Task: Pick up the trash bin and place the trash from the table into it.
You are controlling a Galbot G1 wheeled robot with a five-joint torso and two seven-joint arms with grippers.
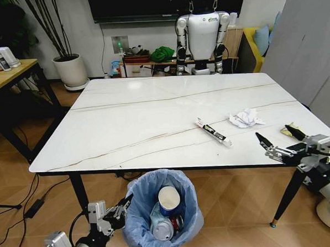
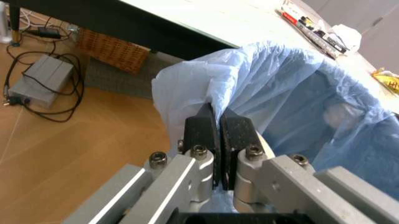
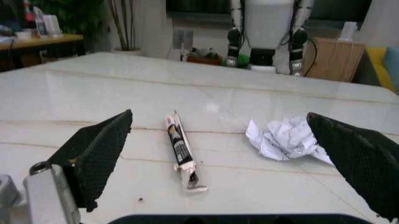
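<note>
The left gripper [image 2: 218, 135] has its fingers [image 2: 201, 133] pressed together on the rim of the trash bin [image 1: 164, 209], pinching the thin blue bag. The bin sits low, just in front of the worktop [image 1: 153, 116] edge. A paper cup [image 1: 169, 199] and a red can [image 1: 165, 228] are already inside. The bag is slippery, so it could slide out of the pinch and the bin might tip or drop.

The right gripper [image 1: 274, 147] hangs over the worktop's right edge with its fingers [image 3: 100, 149] spread wide. The long wrapper [image 3: 182, 156] and the crumpled paper [image 3: 288, 138] lie ahead of it. Both are light, so the fingers might push them away or off the edge.
</note>
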